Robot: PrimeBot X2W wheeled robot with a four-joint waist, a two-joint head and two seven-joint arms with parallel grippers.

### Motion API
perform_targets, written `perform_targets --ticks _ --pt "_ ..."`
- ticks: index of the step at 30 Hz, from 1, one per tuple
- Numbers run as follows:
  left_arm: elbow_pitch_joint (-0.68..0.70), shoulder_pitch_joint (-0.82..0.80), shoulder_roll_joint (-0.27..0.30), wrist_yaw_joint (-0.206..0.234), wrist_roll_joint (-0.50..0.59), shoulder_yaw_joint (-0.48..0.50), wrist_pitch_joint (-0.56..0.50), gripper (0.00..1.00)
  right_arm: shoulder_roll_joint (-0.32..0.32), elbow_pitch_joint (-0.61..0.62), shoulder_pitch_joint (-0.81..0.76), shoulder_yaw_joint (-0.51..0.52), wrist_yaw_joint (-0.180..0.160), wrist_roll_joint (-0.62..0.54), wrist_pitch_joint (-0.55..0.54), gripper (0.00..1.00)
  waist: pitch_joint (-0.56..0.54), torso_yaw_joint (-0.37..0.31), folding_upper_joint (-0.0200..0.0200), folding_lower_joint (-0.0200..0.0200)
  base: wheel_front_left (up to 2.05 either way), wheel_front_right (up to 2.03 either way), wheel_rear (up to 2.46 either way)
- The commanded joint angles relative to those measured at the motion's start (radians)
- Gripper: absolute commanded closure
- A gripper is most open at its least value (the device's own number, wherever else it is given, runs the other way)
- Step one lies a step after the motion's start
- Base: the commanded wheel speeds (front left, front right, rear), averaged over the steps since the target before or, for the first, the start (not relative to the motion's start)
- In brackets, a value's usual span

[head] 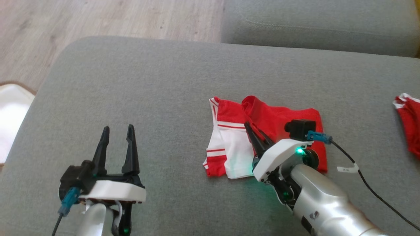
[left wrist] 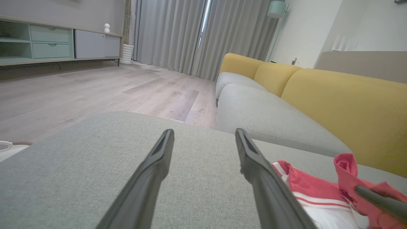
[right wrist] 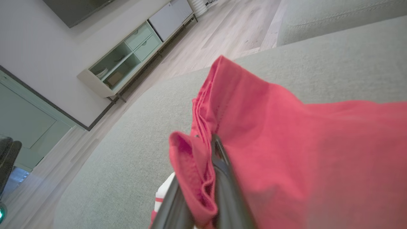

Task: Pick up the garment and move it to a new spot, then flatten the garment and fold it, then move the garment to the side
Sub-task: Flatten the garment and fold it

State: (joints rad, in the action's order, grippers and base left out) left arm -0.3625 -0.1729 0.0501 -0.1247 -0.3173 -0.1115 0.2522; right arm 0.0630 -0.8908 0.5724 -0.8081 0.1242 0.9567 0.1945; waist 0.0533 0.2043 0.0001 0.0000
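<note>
Right gripper (head: 252, 127) pinching garment (head: 279, 119) fold.
We see it clamped on the raised red edge; left gripper (head: 118, 128) sits well left of the garment, fingers spread, empty.

Home living room: grey-and-yellow sofa (left wrist: 270, 117), long curtains (left wrist: 178, 35), sideboard (left wrist: 51, 44), wooden floor (left wrist: 95, 89)

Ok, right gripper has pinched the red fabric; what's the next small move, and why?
Probably carry the right gripper leftward, laying the pinched red flap over the white part of the garment. Its jaws are shut on a raised red edge, the white part lies uncovered, and the open left gripper stands clear.
</note>
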Motion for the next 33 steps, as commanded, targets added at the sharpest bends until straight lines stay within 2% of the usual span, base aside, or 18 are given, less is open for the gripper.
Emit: perform_targets --ticks 1,8,9,10,18,23,26,30,31,32,33 --pt "0.023 -0.047 0.003 -0.005 -0.004 0.018 0.010 0.00 -0.013 0.019 0.048 -0.028 0.007 0.026 0.019 1.00 0.010 0.013 -0.0001 0.0000 0.00 0.00 0.00" --pt "0.008 -0.058 0.002 -0.005 -0.010 0.009 0.010 0.00 -0.013 -0.019 0.070 -0.114 0.007 0.101 0.048 1.00 0.027 0.033 -0.0001 0.0000 0.00 0.00 0.00" --pt "0.005 -0.060 0.002 -0.005 -0.011 0.008 0.010 0.00 -0.013 -0.017 0.075 -0.128 0.007 0.107 0.051 0.95 0.030 0.035 -0.0001 0.0000 0.00 0.00 0.00" --pt "0.002 -0.062 0.002 -0.005 -0.012 0.007 0.010 0.00 -0.013 0.000 0.074 -0.144 0.007 0.121 0.054 0.00 0.032 0.037 -0.0001 0.0000 0.00 0.00 0.00" --pt "-0.007 -0.068 0.001 -0.005 -0.013 0.009 0.010 0.00 -0.013 0.084 0.087 -0.243 0.007 0.225 0.062 0.00 0.030 0.029 -0.0001 0.0000 0.00 0.00 0.00" --pt "0.005 -0.063 0.001 -0.005 -0.012 0.026 0.010 0.00 -0.013 0.042 0.142 -0.213 0.007 0.182 0.067 0.00 0.021 -0.008 -0.0001 0.0000 0.00 0.00 0.00" --pt "0.026 -0.057 0.001 -0.005 -0.013 0.030 0.010 0.00 -0.013 0.017 0.170 -0.127 0.007 0.077 0.067 0.00 0.018 -0.039 -0.0001 0.0000 0.00 0.00 0.00" --pt "0.058 -0.049 0.001 -0.005 -0.017 0.025 0.010 0.00 -0.013 -0.001 0.178 0.046 0.007 -0.134 0.067 0.00 0.015 -0.082 -0.0001 0.0000 0.00 0.00 0.00" --pt "0.065 -0.047 0.001 -0.005 -0.017 0.024 0.010 0.00 -0.010 -0.004 0.176 0.099 0.007 -0.205 0.067 0.00 0.014 -0.092 -0.0001 0.0000 0.00 0.00 0.00" --pt "0.081 -0.044 0.000 -0.006 -0.015 0.022 0.010 0.00 0.004 0.017 0.155 0.205 0.007 -0.346 0.067 0.00 0.014 -0.112 -0.0001 0.0000 0.00 0.00 0.00" --pt "0.088 -0.043 0.000 -0.006 -0.014 0.019 0.010 0.00 0.014 0.039 0.137 0.257 0.007 -0.413 0.067 0.00 0.013 -0.120 -0.0001 0.0000 0.00 0.00 0.00"
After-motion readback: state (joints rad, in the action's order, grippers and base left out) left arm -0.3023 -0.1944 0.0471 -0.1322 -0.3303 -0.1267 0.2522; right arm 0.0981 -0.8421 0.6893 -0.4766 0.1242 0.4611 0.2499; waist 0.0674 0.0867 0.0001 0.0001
